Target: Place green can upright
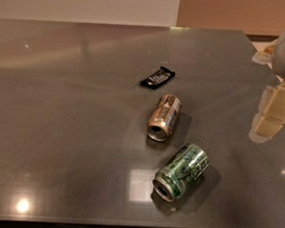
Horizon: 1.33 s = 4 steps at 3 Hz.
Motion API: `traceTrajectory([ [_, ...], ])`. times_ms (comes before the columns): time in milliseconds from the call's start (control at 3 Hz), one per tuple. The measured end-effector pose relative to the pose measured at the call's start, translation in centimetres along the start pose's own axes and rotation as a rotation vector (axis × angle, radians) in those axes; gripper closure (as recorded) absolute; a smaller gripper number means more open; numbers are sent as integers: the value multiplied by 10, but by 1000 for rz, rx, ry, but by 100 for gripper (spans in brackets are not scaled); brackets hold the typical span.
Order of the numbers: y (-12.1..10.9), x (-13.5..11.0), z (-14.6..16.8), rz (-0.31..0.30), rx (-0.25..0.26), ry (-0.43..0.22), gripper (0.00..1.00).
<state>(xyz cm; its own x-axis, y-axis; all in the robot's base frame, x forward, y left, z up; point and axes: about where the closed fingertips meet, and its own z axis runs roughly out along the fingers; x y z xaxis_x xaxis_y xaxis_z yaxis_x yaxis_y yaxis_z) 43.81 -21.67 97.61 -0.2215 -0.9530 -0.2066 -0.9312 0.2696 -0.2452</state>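
green can [181, 171] lies on its side; pincer [275, 109] at right edge, wide open

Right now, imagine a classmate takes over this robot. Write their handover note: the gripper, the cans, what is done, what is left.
Gripper: at the right edge of the view, over the table, clear of both cans, nothing seen in it.
Green can: lying on its side near the table's front, top end facing near-left.
Gold-brown can: also on its side, just behind the green can, not touching it. Black packet is farther back.
Done: nothing yet.
Left: reach the green can, grasp it, and stand it upright.
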Motion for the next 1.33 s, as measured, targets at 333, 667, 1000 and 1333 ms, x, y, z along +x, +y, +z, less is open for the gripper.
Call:
traceTrajectory([
  [333,0,0,0,0,0,0,0],
  [667,0,-6,-2,-23,-12,-9,0],
  [1000,11,-27,-1,-142,-20,-6,0],
  [1333,32,-52,9,-328,-42,28,0],
])
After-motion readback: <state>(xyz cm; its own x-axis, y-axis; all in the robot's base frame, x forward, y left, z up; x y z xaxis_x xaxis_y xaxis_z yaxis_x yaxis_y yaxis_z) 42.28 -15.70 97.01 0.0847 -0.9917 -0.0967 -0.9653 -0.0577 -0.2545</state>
